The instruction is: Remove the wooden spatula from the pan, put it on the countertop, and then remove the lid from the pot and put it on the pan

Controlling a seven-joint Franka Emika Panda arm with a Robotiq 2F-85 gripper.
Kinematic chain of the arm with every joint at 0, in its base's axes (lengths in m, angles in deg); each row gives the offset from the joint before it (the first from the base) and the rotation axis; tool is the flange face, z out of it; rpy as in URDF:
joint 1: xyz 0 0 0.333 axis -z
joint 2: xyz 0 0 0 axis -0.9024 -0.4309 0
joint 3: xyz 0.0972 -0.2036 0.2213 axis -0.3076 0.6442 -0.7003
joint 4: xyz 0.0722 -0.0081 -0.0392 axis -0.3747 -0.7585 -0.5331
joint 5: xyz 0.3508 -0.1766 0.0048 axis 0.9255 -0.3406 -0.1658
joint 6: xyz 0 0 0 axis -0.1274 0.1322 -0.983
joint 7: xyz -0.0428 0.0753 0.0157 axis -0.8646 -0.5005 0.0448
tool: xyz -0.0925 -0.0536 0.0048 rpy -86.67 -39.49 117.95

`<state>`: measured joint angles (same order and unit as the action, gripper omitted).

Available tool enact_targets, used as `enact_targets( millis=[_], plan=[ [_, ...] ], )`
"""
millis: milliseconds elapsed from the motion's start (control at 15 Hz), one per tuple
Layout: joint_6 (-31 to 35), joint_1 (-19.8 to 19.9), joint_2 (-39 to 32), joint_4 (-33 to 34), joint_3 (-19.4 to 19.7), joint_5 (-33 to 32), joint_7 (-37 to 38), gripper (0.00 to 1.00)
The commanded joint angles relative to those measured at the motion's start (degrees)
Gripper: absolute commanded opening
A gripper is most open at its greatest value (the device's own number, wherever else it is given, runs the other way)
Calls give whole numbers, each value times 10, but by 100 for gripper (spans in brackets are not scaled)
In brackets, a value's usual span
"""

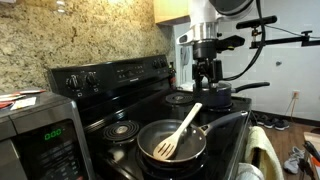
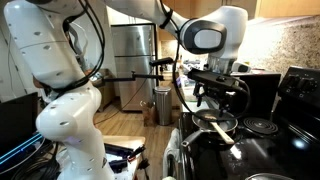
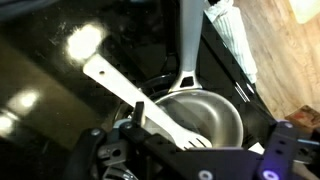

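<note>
**Spatula, pan and gripper before the first pick.**

- **Spatula:** The wooden spatula lies in the pan. Its slotted blade rests on the pan floor at the near side. Its handle slants up over the pan's far rim, and the tip ends just short of the pot.
- **Long axis:** In the wrist view the spatula runs as a diagonal, so its long axis passes from the pan's middle out across the rim.
- **Gripper:** The gripper hangs above the pan, over the blade rather than the handle end. Its fingers are spread and hold nothing. The wrist view shows them wide apart at the picture's lower edge.
- **Approach:** You would likely descend onto the part of the handle that stands clear of the rim, with the fingers set across the diagonal.
- **Obstacles:** Beyond the pan's far rim stands the pot, so a late descent risks its lid. To one side of the pan rises the stove's back panel. Nearer the camera than the pan sits a microwave.
- **Open room:** The space directly above the pan is open. Lift first, so that the blade clears the rim.
- **Countertop:** You cannot tell from these views where the free countertop lies.
</note>
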<state>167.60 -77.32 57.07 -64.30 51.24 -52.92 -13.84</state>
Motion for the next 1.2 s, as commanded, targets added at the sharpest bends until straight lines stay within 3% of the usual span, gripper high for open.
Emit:
enact_targets(
  millis=[0, 267, 800, 1133],
  plan=[
    [-1, 20, -8, 1, -20, 4, -8, 100],
    [-4, 24, -12, 3, -23, -1, -18, 100],
    [-21, 25, -103, 50, -35, -32, -197, 100],
    [-8, 35, -152, 75, -58, -88, -248, 100]
  ],
)
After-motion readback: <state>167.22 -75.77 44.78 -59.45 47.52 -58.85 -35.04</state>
